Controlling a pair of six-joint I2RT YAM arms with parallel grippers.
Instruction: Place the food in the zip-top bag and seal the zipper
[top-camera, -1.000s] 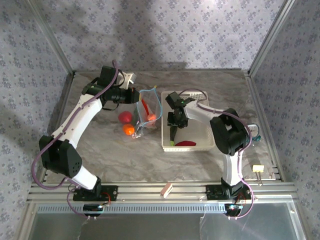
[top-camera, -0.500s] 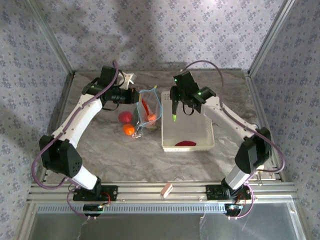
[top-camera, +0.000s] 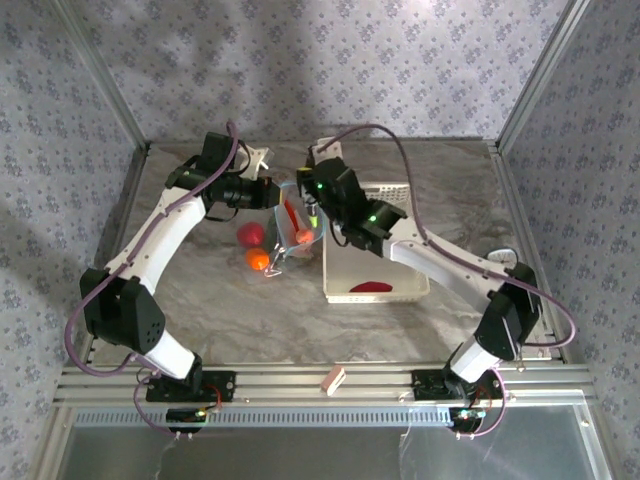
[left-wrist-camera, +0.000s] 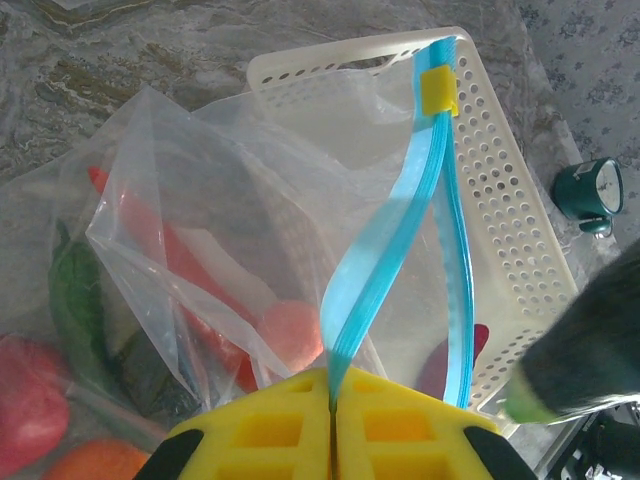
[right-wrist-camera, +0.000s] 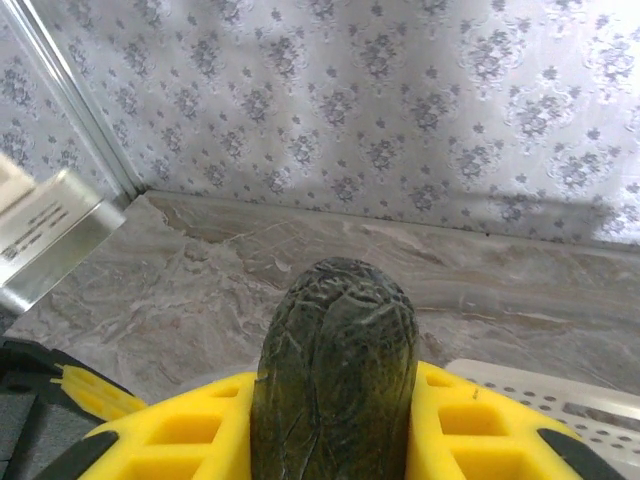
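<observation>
The left arm (top-camera: 160, 235) and right arm (top-camera: 440, 262) share one build: white tapered link shells between bulky black joint housings. A mauve cable (top-camera: 72, 335) runs along each. Small green lights (top-camera: 372, 208) glow on the right arm's black wrist section. The left gripper (left-wrist-camera: 331, 405) and right gripper (right-wrist-camera: 335, 400) have bright yellow fingers (left-wrist-camera: 260, 438) moulded with square pockets, black at the outer corners.

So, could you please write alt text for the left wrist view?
The left gripper pinches the blue zipper of the clear zip-top bag, holding its mouth open. Red food lies inside; a white perforated basket stands behind.
</observation>
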